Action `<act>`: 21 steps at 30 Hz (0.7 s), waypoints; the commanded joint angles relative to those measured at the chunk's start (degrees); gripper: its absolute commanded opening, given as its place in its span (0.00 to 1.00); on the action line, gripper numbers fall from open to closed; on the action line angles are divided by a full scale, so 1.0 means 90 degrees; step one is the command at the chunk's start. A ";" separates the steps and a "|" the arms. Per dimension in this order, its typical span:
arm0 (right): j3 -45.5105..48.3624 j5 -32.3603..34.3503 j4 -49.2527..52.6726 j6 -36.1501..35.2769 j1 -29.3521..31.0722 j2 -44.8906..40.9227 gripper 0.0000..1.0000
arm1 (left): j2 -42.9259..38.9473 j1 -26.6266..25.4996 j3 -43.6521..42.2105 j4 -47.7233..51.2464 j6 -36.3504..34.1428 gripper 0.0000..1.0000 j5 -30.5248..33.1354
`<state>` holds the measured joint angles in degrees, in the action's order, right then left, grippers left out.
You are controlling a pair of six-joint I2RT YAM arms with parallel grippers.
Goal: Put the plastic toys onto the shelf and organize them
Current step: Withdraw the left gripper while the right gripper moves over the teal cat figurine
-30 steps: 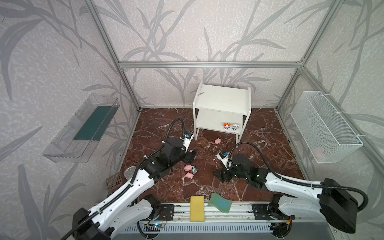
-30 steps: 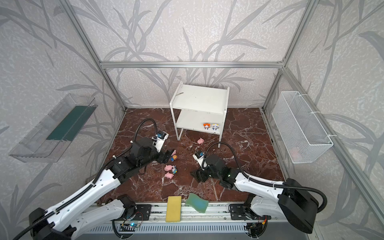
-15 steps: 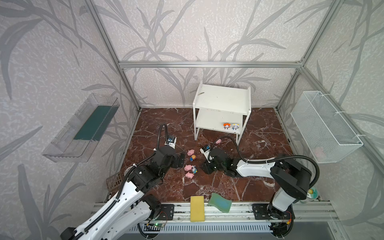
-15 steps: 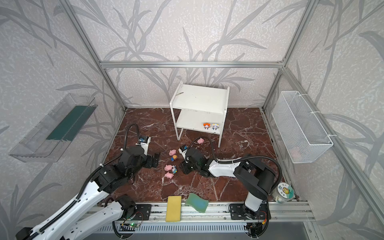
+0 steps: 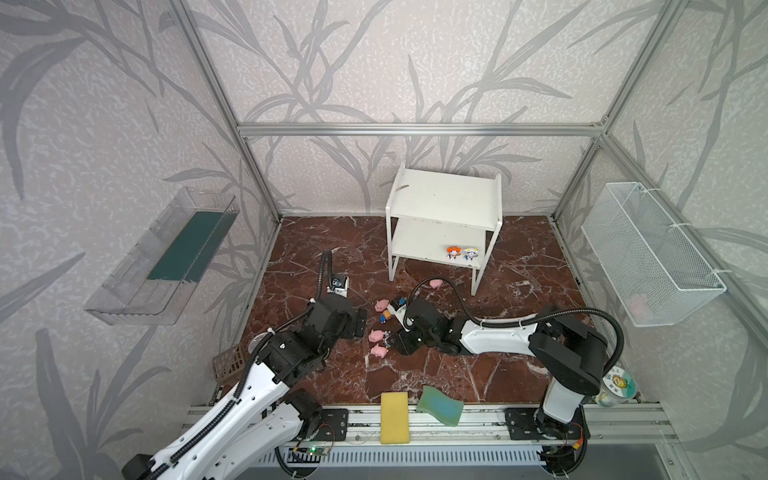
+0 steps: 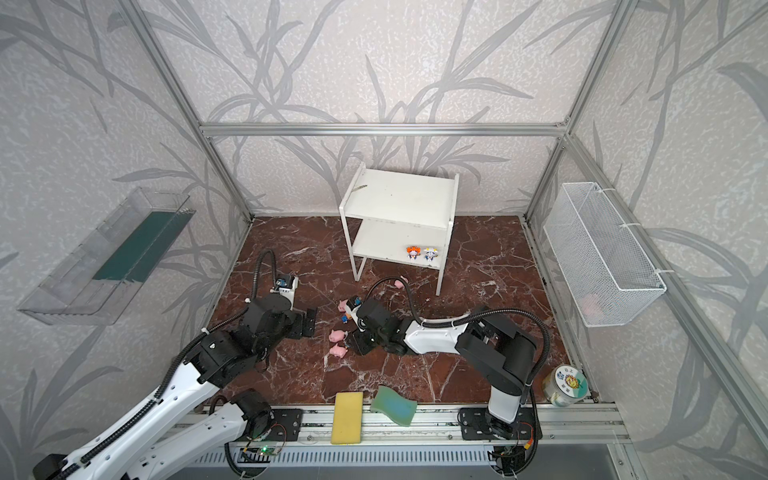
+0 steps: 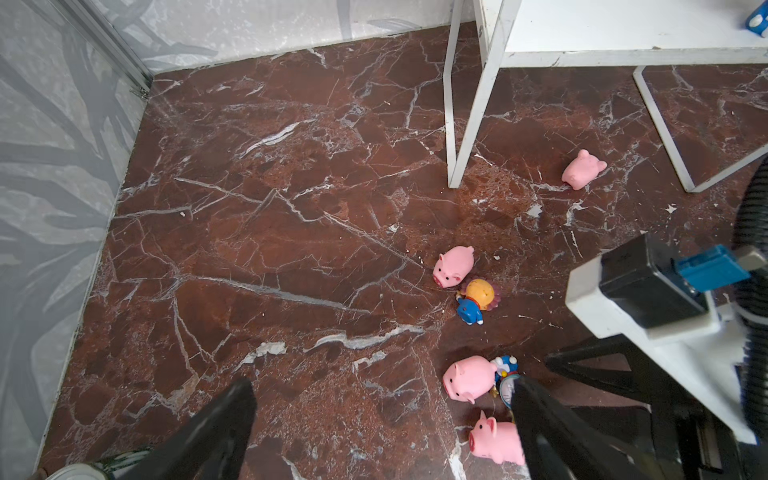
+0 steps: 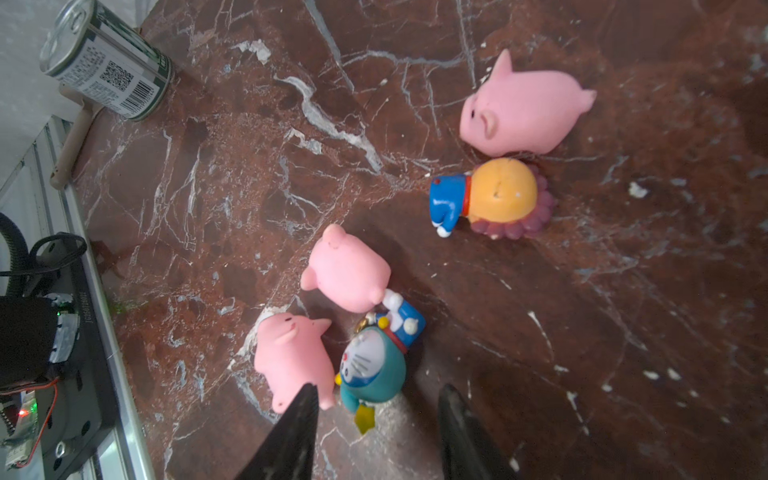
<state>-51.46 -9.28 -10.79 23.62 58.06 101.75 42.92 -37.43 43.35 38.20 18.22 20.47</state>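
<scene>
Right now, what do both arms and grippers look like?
White shells and black joints on left arm and right arm; black ribbed cable hose to each wrist; white camera mount with blue plug. Black tapered fingers on left gripper and right gripper.

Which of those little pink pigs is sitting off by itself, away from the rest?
The pig lying alone right in front of the shelf. The other three pigs are bunched together, farther from it.
</scene>
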 commanded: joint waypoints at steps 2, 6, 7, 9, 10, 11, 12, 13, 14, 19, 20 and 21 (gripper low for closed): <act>0.0004 0.0101 0.0101 0.0081 0.0024 0.0164 0.49 | 0.0034 0.0003 -0.0080 -0.0163 0.0155 0.97 0.0051; -0.0163 0.0318 0.0286 0.0066 0.0023 0.0394 0.50 | 0.0071 0.0005 -0.0093 -0.0259 0.0150 0.97 -0.0001; -0.0198 0.0378 0.0314 0.0071 0.0023 0.0446 0.50 | 0.0067 0.0002 -0.0100 -0.0278 0.0144 0.97 -0.0009; -0.0241 0.0406 0.0323 0.0053 0.0023 0.0517 0.50 | 0.0047 0.0002 -0.0119 -0.0322 0.0134 0.97 -0.0021; -0.0262 0.0406 0.0324 0.0035 0.0024 0.0543 0.50 | 0.0029 0.0007 -0.0129 -0.0351 0.0125 0.97 -0.0020; -0.0277 0.0429 0.0329 0.0025 0.0205 0.0560 0.50 | 0.0027 0.0002 -0.0156 -0.0375 0.0116 0.97 -0.0034; -0.0288 0.0444 0.0348 0.0006 0.0216 0.0578 0.50 | 0.0029 0.0004 -0.0166 -0.0386 0.0114 0.97 -0.0037; -0.0283 0.0452 0.0341 -0.0014 0.0218 0.0580 0.50 | 0.0022 0.0004 -0.0164 -0.0406 0.0114 0.97 -0.0036; -0.0265 0.0464 0.0316 -0.0016 0.0221 0.0579 0.50 | 0.0034 0.0001 -0.0168 -0.0423 0.0106 0.97 -0.0038; -0.0372 0.0485 0.0319 -0.0154 0.0290 0.0606 0.53 | 0.0104 0.0003 -0.0197 -0.0536 0.0105 0.97 -0.0088; -0.0412 0.0535 0.0361 -0.0133 0.0289 0.0639 0.53 | 0.0113 0.0008 -0.0194 -0.0556 0.0105 0.97 -0.0100; -0.0443 0.0621 0.0419 -0.0116 0.0290 0.0678 0.53 | 0.0118 0.0006 -0.0200 -0.0579 0.0100 0.97 -0.0100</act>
<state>-53.82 -5.52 -9.47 23.07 60.25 106.28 43.77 -37.43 42.13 34.26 18.17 19.42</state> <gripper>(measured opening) 0.527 0.973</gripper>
